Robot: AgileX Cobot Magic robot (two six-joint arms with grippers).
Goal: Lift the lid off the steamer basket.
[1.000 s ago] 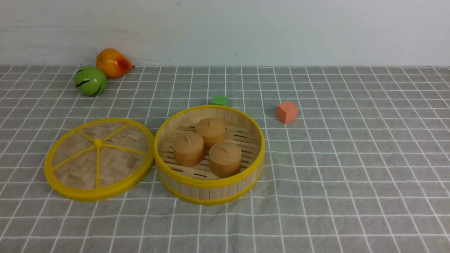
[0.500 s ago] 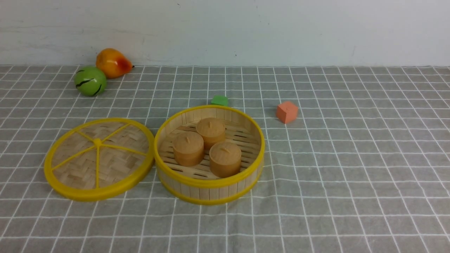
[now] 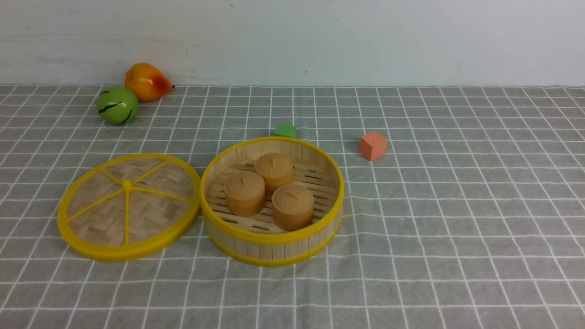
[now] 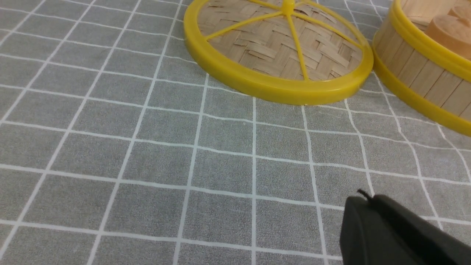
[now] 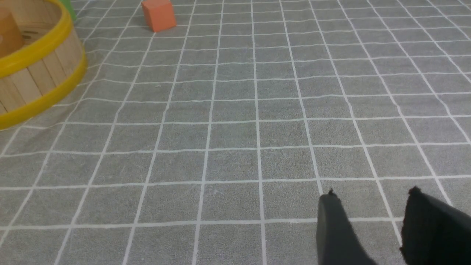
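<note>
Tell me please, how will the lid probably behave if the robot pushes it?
The lid would probably slide flat rather than roll, since it lies on its broad face. It looks fairly stiff, with a thick rim and spokes. Pushed toward the basket, it may soon press on its wall.

Left tool (image 4: 368,197) shut; right tool (image 5: 371,193) open, fingers apart.

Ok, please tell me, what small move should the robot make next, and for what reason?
Probably none with the lid: I would keep both arms back. The lid lies flat on the cloth beside the steamer basket, whose three small brown pots are uncovered, and the shut left gripper holds nothing. The task looks done.
</note>
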